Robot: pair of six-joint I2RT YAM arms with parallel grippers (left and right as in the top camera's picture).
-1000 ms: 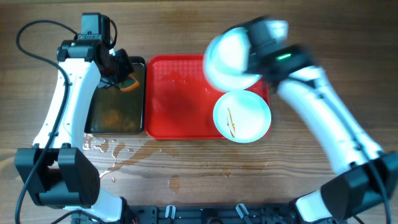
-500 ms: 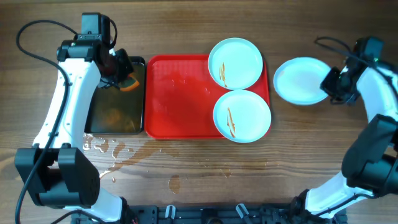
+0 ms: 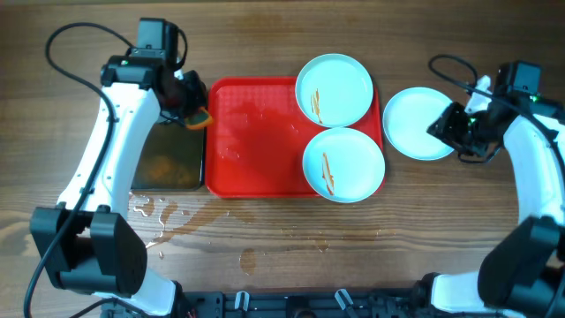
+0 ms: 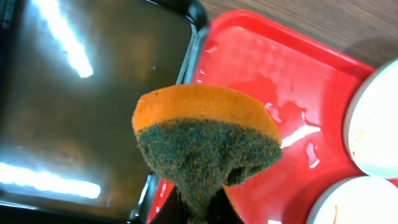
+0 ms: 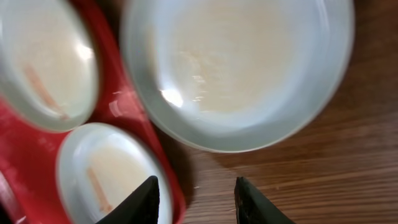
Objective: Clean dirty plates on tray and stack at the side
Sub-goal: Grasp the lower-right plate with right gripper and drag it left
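Note:
The red tray (image 3: pixel 256 141) holds two plates with orange-brown smears: one at its far right corner (image 3: pixel 334 90) and one at its near right (image 3: pixel 344 165). A third plate (image 3: pixel 417 123), without smears, lies on the table right of the tray. My right gripper (image 3: pixel 452 131) is open and empty above that plate's right side; the right wrist view shows the plate (image 5: pixel 236 68) and the open fingers (image 5: pixel 198 199). My left gripper (image 3: pixel 196 117) is shut on an orange and green sponge (image 4: pixel 208 146) over the tray's left rim.
A black tray (image 3: pixel 168 157) with brownish liquid lies left of the red tray. Water is spilled on the wood (image 3: pixel 159 216) in front of it. The red tray's floor is wet (image 4: pixel 280 112).
My right arm swung the clean plate off the tray, set it on the table at the right and let go. My left arm shifted right with the sponge toward the red tray.

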